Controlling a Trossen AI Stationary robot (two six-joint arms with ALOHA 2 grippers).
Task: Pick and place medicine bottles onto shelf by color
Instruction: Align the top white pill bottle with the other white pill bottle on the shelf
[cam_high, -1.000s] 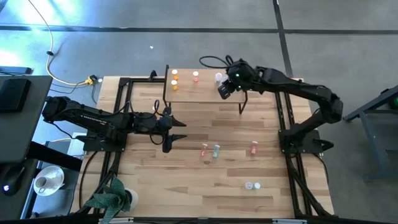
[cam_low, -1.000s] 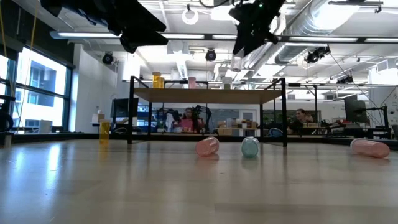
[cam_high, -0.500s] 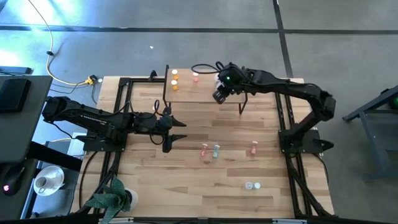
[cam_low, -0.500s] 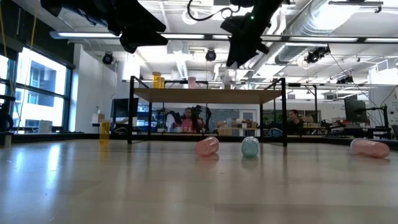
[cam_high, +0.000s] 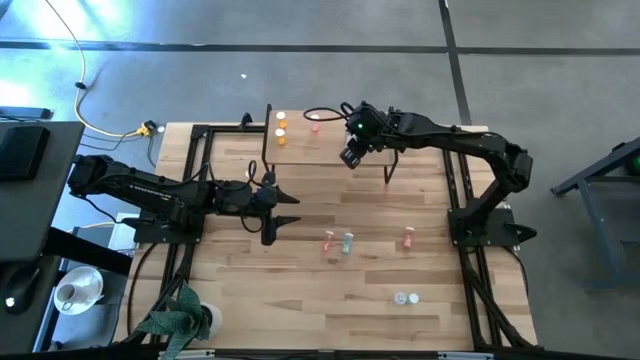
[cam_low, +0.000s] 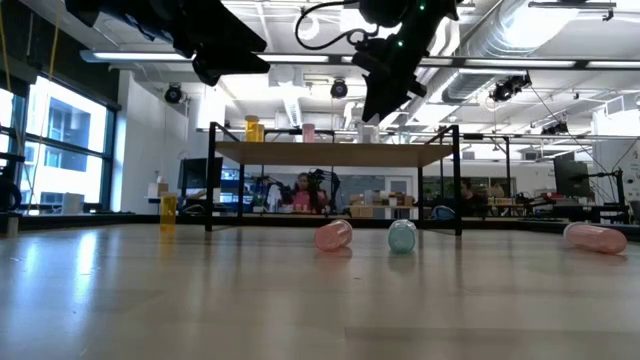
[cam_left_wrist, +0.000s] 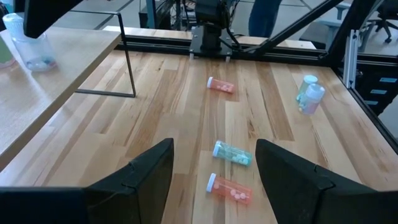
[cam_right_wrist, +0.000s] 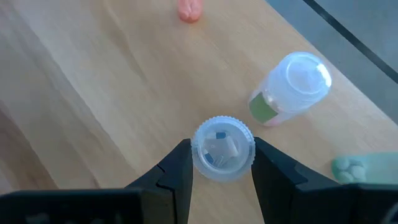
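The sorting looks partly done. Taking the shelf (cam_high: 300, 150) as landmark, two orange bottles (cam_high: 281, 125) stand at its far left corner and a pink bottle (cam_high: 315, 122) along its back edge, and the right gripper (cam_right_wrist: 222, 163), above the board, is clamped on a pale clear bottle (cam_right_wrist: 222, 149), with another pale bottle (cam_right_wrist: 291, 87) upright on the board just beside. Well in front of the shelf, a pink-red bottle (cam_high: 328, 241), a teal bottle (cam_high: 347, 241) and another pink one (cam_high: 408, 237) lie, and a pale pair (cam_high: 405, 298) stand, on the counter (cam_high: 300, 300), not yet placed. The left gripper (cam_left_wrist: 214, 174) hangs spread and empty in front of the shelf's left end.
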